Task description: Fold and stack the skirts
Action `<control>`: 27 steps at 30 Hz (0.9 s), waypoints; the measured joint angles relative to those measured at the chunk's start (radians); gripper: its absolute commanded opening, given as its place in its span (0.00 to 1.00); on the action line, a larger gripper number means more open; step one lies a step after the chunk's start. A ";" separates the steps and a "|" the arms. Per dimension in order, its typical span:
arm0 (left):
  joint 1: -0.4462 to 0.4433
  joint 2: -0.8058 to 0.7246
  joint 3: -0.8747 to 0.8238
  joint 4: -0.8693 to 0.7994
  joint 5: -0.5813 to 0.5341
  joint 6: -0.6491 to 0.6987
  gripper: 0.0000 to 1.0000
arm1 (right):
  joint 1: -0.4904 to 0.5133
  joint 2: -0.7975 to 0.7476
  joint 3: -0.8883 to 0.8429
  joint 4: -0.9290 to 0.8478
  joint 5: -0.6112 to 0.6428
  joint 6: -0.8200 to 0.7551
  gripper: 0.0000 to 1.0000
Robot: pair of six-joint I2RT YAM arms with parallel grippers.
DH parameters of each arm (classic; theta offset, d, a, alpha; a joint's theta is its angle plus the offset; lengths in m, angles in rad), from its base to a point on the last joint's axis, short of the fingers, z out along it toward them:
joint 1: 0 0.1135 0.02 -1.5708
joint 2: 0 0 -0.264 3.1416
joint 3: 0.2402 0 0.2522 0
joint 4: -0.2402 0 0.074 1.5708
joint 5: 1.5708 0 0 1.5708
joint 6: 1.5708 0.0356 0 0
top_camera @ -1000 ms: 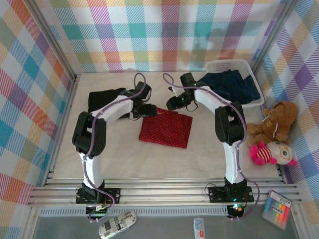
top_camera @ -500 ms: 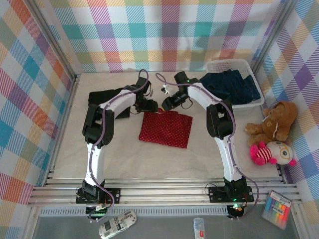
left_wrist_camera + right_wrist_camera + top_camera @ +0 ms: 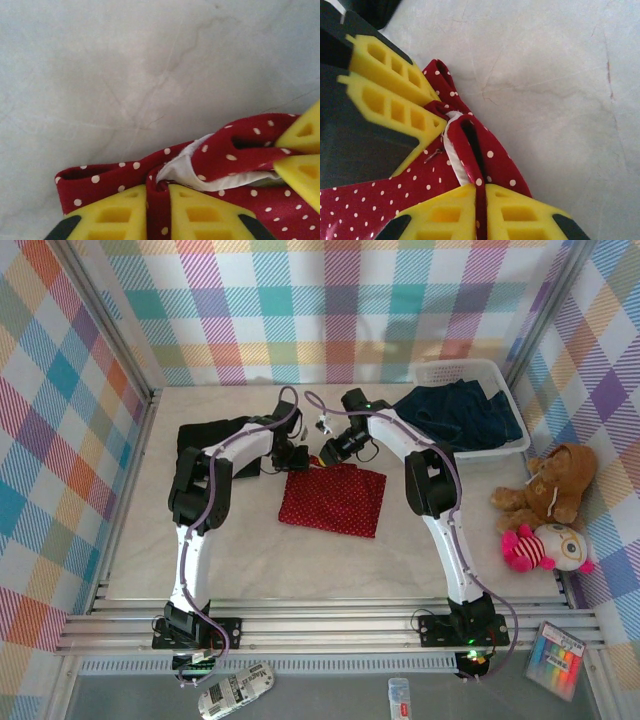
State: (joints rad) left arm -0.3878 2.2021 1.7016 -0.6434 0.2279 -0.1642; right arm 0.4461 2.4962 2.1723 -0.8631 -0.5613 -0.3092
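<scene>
The red skirt with white dots [image 3: 335, 500] lies folded flat at the table's middle. Both grippers meet at its far left corner. My left gripper [image 3: 297, 460] is shut on a pinched fold of the red cloth [image 3: 110, 175], its yellow fingertips [image 3: 120, 210] pressed either side of the fold. My right gripper [image 3: 325, 453] is shut on the same edge right beside it, a thin ridge of red cloth [image 3: 500, 150] squeezed between its pads [image 3: 450, 212]. White lining shows at the hem. A black skirt [image 3: 205, 438] lies at the far left. Dark blue denim skirts [image 3: 465, 412] fill the basket.
The white mesh basket [image 3: 455, 367] stands at the far right against the wall. A brown teddy bear [image 3: 550, 483] and a pink plush toy [image 3: 545, 545] sit at the right edge. Bare table lies in front of the red skirt.
Both grippers have drawn together at the red skirt's far left corner and shut on its edge; a second ago they stood open and further apart.
</scene>
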 measured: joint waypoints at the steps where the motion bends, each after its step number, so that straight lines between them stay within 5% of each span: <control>1: 0.001 -0.002 -0.006 0.007 0.006 -0.003 0.00 | 0.000 0.000 0.001 -0.003 -0.001 -0.005 0.01; 9: 0.018 -0.093 -0.109 0.069 0.066 -0.007 0.00 | 0.001 0.000 0.010 -0.077 -0.043 -0.091 0.00; 19: 0.071 -0.161 -0.214 0.225 0.272 -0.038 0.00 | 0.006 0.000 0.021 -0.171 -0.068 -0.143 0.00; 27: 0.071 -0.162 -0.235 0.257 0.333 -0.018 0.00 | 0.013 0.005 0.051 -0.101 -0.107 -0.011 0.00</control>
State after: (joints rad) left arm -0.3168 2.0403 1.4666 -0.3859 0.5606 -0.1818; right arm 0.4591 2.5008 2.2230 -0.9642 -0.6685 -0.3206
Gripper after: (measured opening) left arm 0.047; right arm 0.054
